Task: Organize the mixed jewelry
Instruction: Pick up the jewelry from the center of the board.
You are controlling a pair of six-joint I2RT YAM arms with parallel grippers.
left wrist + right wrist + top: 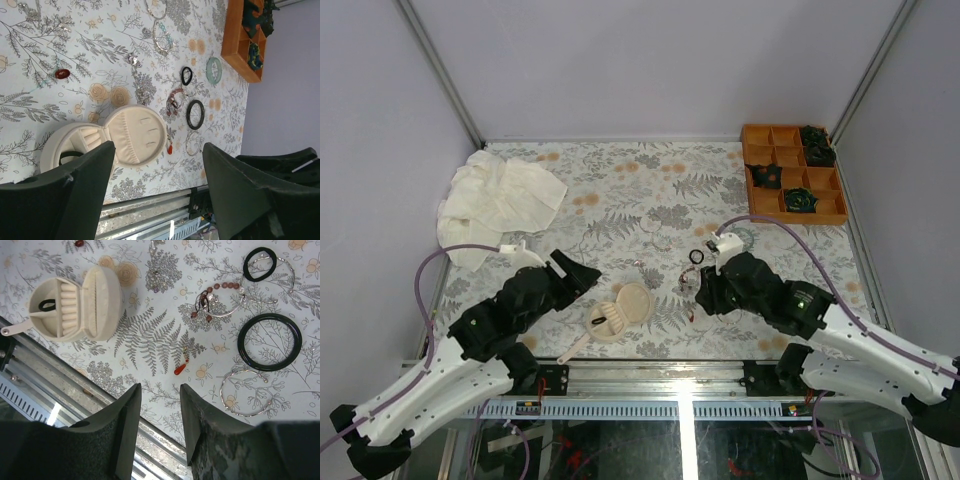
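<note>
1. Progress looked slight: most of the mixed jewelry (205,302) lay loose on the desk (620,170), scattered between the round cream case (75,302) and the orange tray (746,160).
2. One small black loop (47,301) sat inside the open case; whether it had been sorted there I could not tell.
3. By my reading, what remained to place was the black bangle (241,345), the silver hoop (222,390), the red drop earring (181,369) and the pieces around them.
4. The left gripper (157,190) hovered well up just beside the case, its fingers wide apart and holding nothing.
5. The right gripper (160,425) hung over the desk, near the earring, with its fingers a little apart and empty.
</note>
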